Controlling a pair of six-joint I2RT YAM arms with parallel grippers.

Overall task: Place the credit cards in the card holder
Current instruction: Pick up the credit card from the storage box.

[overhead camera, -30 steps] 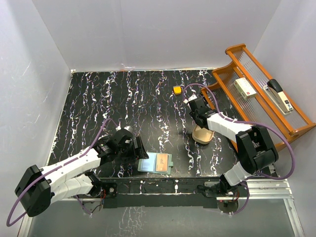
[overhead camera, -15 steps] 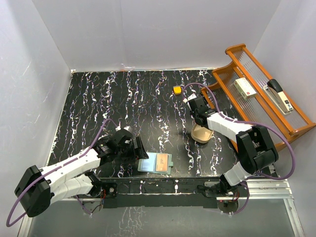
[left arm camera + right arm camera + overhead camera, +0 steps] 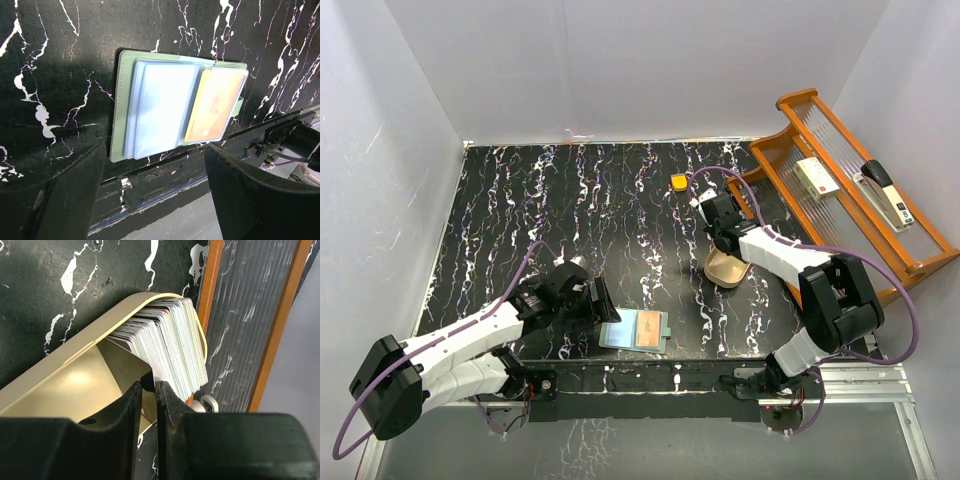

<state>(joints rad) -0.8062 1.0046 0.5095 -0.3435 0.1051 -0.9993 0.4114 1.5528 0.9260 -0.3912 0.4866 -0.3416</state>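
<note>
The pale green card holder [image 3: 635, 330] lies open near the table's front edge, with one orange-yellow card [image 3: 212, 107] in its right clear pocket. In the left wrist view the card holder [image 3: 150, 107] shows just beyond my left gripper [image 3: 155, 200]. That left gripper [image 3: 596, 304] stands open and empty beside it. A stack of credit cards [image 3: 170, 350] stands on edge in a tan oval dish [image 3: 65, 360]. My right gripper [image 3: 149, 390] reaches into the dish [image 3: 730, 272], its jaws narrowed to a slit round the corner of the front card [image 3: 125, 365].
A wooden rack [image 3: 840, 190] stands at the right with a stapler [image 3: 885, 190] and a small white box [image 3: 815, 176] on it; its orange rail [image 3: 210, 290] runs right beside the dish. A small orange block [image 3: 679, 182] lies on the table behind the right gripper [image 3: 725, 255].
The right gripper's jaws have closed in on the front card in the dish, and the dish has shifted slightly left. The left arm has not moved.
</note>
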